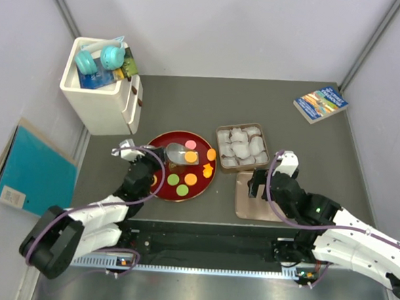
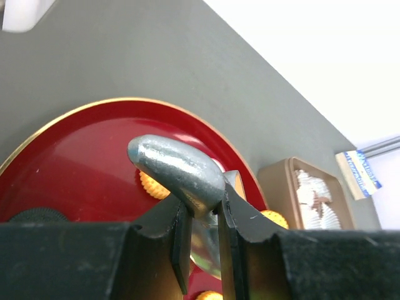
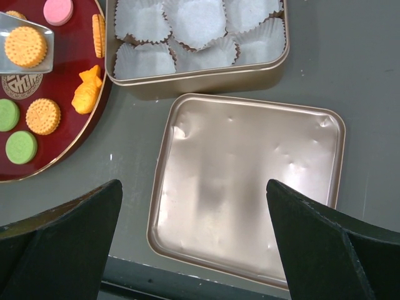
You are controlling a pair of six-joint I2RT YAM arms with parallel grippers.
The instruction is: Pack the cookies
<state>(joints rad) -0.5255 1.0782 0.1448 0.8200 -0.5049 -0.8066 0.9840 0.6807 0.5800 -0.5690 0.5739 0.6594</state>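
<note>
Cookies (image 3: 42, 115), small flat discs, lie on a red plate (image 2: 75, 162) just ahead of your left gripper (image 2: 203, 215). One orange cookie (image 3: 25, 45) rests on the flat blade of a metal spatula (image 2: 178, 169), out beyond that gripper's fingertips and over the plate. Your left gripper's jaws are pressed almost together on the spatula's handle, gripping it firmly.

Around the blade, on the plate, are a pink cookie (image 3: 57, 9) on the far side, two green cookies (image 3: 21, 147) nearer to you, and an orange fish-shaped cookie (image 3: 86, 89) off to the right.

Your right gripper (image 3: 194, 187) is spread wide and holds nothing. It hangs directly over a shallow gold square lid (image 3: 250, 144) that lies flat on the table. Just beyond the lid, ahead of this gripper, sits a matching tin (image 3: 200, 78) filled with white crinkled paper cups (image 3: 194, 22); no cookie shows in any of them. The red plate lies ahead and to the left of this gripper, just beside the tin.

Well beyond your left gripper stands a white box (image 1: 101, 103). Far ahead and to the right of your right gripper lies a book (image 1: 320, 103).
</note>
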